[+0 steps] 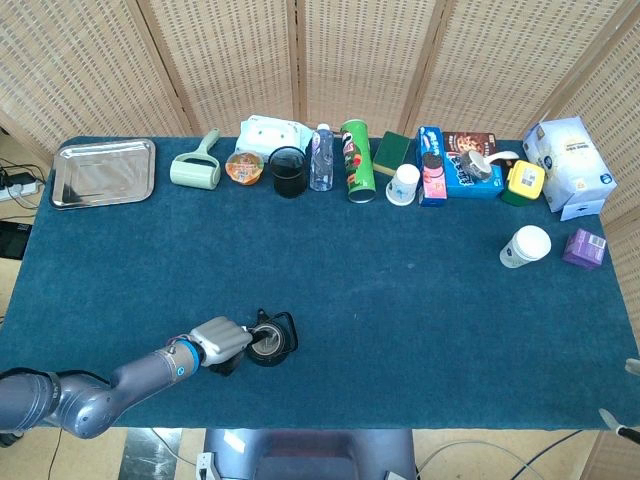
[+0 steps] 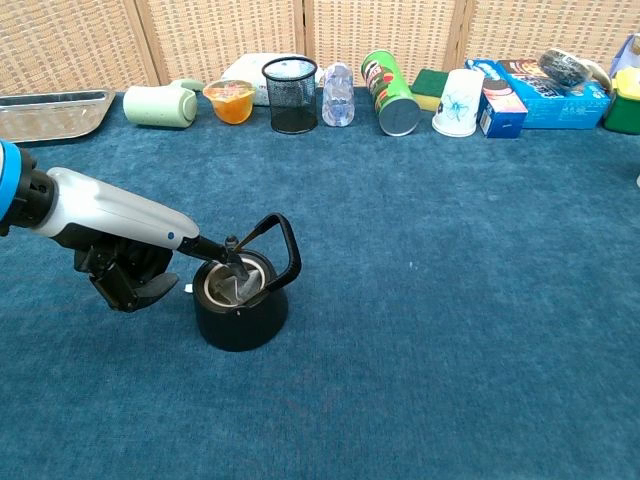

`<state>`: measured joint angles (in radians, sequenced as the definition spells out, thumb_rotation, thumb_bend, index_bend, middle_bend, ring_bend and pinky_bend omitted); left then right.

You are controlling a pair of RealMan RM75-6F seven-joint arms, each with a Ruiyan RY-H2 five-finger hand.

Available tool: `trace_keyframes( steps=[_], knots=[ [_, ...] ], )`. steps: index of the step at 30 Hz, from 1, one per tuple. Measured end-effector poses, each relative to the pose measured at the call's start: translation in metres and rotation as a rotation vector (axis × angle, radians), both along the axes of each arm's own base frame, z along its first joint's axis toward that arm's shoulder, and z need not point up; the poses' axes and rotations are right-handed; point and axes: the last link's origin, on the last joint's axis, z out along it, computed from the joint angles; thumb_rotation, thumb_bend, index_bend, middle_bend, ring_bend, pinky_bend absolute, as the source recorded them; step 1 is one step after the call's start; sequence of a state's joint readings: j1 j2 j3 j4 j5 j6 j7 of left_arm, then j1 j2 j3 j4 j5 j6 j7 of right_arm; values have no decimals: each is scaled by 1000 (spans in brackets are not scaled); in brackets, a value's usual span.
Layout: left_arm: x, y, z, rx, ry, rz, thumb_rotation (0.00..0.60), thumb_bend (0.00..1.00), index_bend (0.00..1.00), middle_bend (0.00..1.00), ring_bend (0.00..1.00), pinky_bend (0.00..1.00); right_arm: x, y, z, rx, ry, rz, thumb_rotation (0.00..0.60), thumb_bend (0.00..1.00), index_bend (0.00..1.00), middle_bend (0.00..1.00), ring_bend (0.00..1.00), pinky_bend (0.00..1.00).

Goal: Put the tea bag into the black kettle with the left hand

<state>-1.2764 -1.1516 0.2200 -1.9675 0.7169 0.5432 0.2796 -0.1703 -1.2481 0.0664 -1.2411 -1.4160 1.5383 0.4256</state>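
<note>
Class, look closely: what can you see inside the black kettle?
Inside the black kettle lies a pale tea bag, with a finger of the left hand reaching over the rim. The kettle's bottom beneath the bag is hidden.

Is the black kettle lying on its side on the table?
No, in the chest view the black kettle stands upright on the blue table, its open top facing up and its handle raised.
</note>
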Motion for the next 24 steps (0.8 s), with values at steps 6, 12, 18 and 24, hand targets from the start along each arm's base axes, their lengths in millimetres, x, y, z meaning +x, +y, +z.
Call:
trace_keyframes(
  steps=[6, 12, 18, 24],
  knots=[
    [0, 0, -4, -4, -2, 2, 600, 847, 0, 998, 1000, 901, 0, 1, 0, 1, 1, -1, 600, 186, 255, 318, 208, 158],
    [0, 1, -10, -9, -5, 4, 600, 845, 0, 998, 1000, 901, 1, 3, 2, -5, 4, -4, 600, 186, 255, 318, 208, 159],
    [0, 1, -12, -10, -9, 6, 600, 845, 0, 998, 1000, 902, 2, 4, 2, -9, 7, -2, 600, 185, 256, 318, 208, 160],
    [4, -2, 0, 14, -37, -8, 600, 844, 0, 998, 1000, 901, 3, 4, 3, -9, 8, 3, 600, 186, 256, 318, 208, 160]
  ],
)
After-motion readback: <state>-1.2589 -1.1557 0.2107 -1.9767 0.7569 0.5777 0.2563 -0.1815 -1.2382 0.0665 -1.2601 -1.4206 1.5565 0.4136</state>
